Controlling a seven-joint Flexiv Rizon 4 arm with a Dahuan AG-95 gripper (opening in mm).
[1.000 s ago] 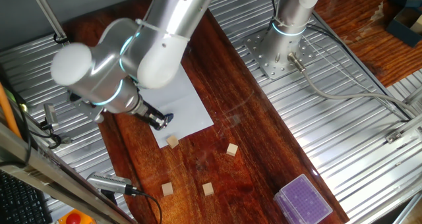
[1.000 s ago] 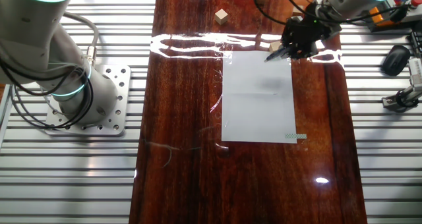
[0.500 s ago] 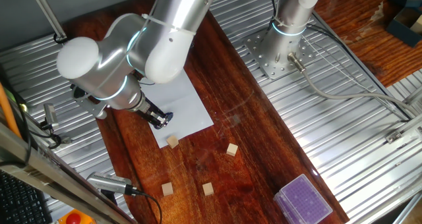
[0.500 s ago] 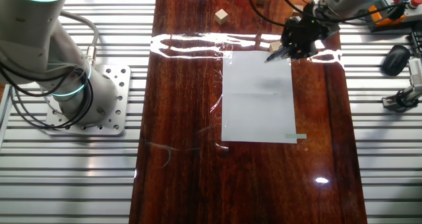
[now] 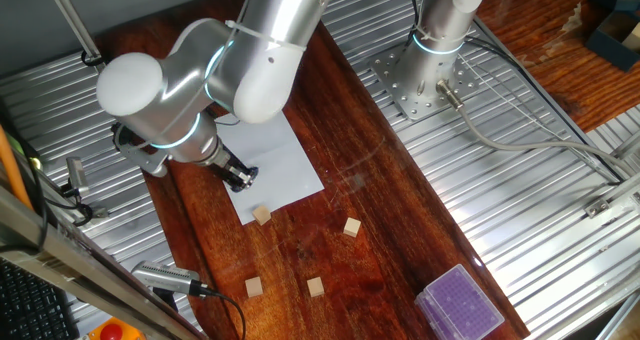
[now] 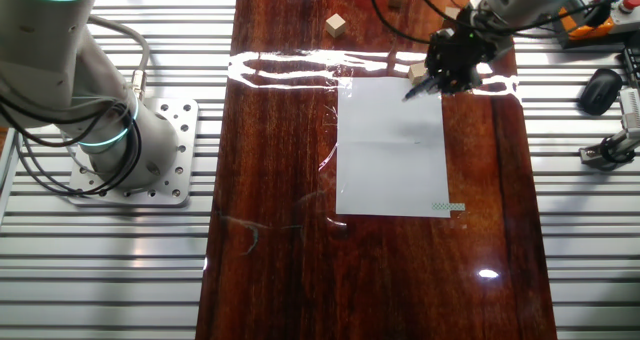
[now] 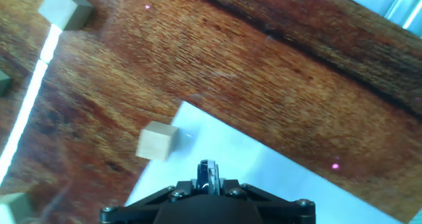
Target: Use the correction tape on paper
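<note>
The correction tape is pinched in the end effector, its tip held above the paper near one corner of the sheet. In the hand view only its narrow nose shows between the pressed-together fingers. The paper lies flat along the middle of the worktop. A wooden cube sits just beside that paper corner; more cubes lie towards the worktop's far end, near a purple-topped box.

Robot lab: slatted aluminium bench.
</note>
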